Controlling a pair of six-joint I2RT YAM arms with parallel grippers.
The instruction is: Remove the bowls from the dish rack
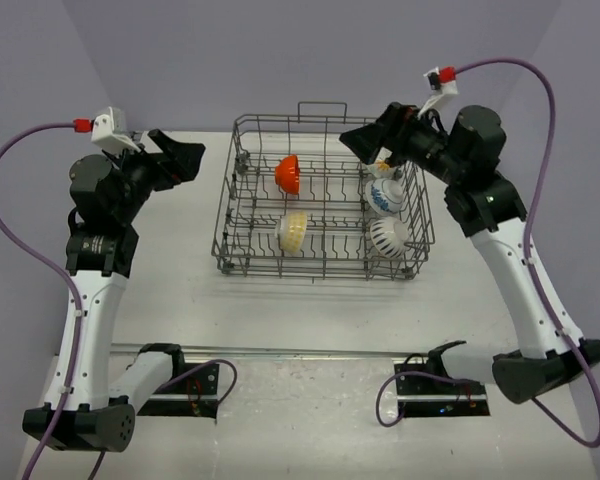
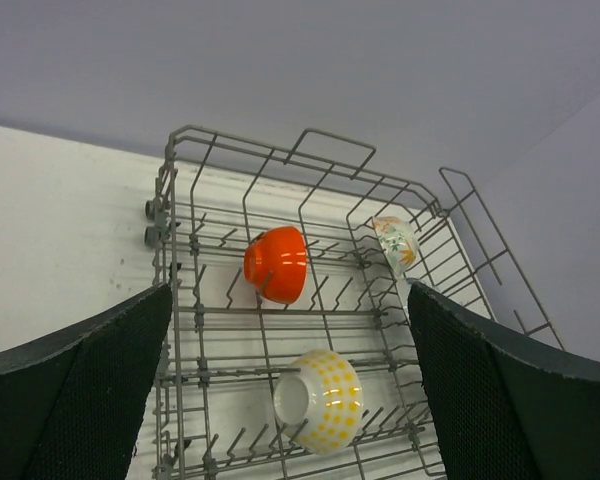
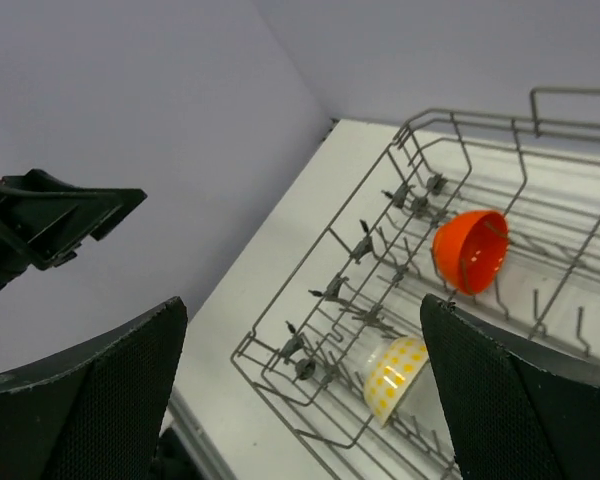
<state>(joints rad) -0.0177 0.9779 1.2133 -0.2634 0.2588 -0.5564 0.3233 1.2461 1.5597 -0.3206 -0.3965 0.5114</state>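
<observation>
Dish rack sits mid-table; orange bowl and yellow bowl stand centrally, white bowls along its right wall; left gripper gapes empty, well left of it; right gripper gapes empty over its far-right corner.

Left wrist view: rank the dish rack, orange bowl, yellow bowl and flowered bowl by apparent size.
Dish rack
Yellow bowl and orange bowl: yellow is nearer and looks bigger
Flowered bowl, farthest away

**Five bowls sit in the rack**

The grey wire dish rack holds them all. The orange bowl and the yellow-checked bowl lie on their sides mid-rack. The blue-patterned bowl, striped bowl and floral bowl line its right side.
</observation>
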